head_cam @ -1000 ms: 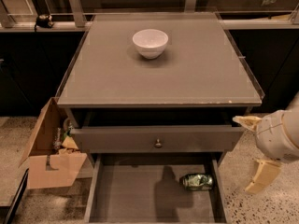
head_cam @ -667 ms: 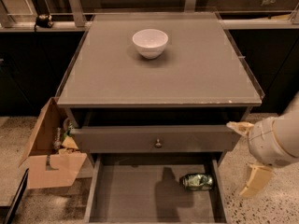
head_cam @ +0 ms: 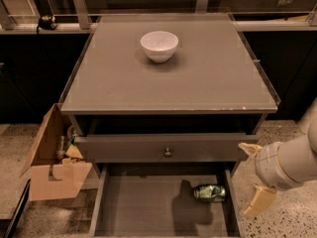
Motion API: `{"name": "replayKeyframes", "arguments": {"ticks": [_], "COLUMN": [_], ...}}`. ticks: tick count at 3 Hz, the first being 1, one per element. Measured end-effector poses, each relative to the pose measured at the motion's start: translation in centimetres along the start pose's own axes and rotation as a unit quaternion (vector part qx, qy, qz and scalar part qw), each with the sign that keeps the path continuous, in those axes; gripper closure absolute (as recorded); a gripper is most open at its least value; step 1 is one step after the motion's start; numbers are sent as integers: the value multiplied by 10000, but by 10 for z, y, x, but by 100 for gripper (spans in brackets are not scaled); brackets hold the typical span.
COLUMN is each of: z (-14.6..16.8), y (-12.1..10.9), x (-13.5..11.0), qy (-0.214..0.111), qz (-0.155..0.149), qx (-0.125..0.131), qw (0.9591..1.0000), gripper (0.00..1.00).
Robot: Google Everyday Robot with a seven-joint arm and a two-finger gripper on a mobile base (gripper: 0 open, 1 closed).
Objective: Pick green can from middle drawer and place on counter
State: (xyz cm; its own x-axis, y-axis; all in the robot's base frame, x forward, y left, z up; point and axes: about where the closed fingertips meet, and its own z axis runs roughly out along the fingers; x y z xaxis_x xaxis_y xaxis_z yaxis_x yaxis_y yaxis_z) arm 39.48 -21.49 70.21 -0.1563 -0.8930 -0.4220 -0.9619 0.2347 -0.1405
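The green can (head_cam: 209, 193) lies on its side on the floor of the middle drawer (head_cam: 143, 209), near the drawer's right wall. The drawer is pulled out at the bottom of the view. My gripper (head_cam: 251, 176) hangs at the right, just outside the drawer's right wall and a little above and to the right of the can. It is open, its two pale fingers (head_cam: 258, 202) spread wide with nothing between them. The counter (head_cam: 198, 83) is the flat grey-brown cabinet top above.
A white bowl (head_cam: 159, 45) stands on the counter toward the back. A drawer with a small round knob (head_cam: 167, 152) sits slightly out above the middle drawer. An open cardboard box (head_cam: 52, 170) with scraps leans against the cabinet's left side on the speckled floor.
My gripper has moved left and down, closer to the drawer's right side and the can. The can, bowl and drawers have not moved.
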Motion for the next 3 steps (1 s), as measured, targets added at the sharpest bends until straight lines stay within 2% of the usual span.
{"name": "replayKeyframes", "arguments": {"ticks": [1, 2, 3], "z": [30, 66, 66], "y": [2, 8, 8], "x": [21, 43, 43], "qy": [69, 97, 97], "qz": [258, 502, 502], "qx": [-39, -337, -338], "qw": [9996, 9981, 9981], "gripper": [0, 0, 0]}}
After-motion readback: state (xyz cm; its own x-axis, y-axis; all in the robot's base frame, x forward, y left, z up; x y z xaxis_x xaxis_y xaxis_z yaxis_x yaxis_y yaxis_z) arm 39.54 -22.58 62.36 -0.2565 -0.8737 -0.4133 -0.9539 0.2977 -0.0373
